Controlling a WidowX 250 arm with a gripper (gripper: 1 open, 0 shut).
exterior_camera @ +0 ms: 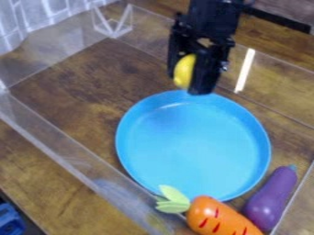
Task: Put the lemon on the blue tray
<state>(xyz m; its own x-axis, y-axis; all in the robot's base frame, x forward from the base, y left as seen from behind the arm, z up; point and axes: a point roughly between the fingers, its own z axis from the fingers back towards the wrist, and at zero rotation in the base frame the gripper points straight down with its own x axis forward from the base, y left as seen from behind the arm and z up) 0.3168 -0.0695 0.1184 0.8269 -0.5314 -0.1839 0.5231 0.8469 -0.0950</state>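
Yellow lemon (185, 70) clamped in closed gripper (194, 77), above plate's far edge.
Advise centring over blue plate (194, 151), lowering before release.

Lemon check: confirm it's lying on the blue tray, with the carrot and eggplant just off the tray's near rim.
Wrong on one count: the camera view shows the lemon held in the shut tool above the blue tray, not lying on it. The carrot and eggplant do sit off its near rim.
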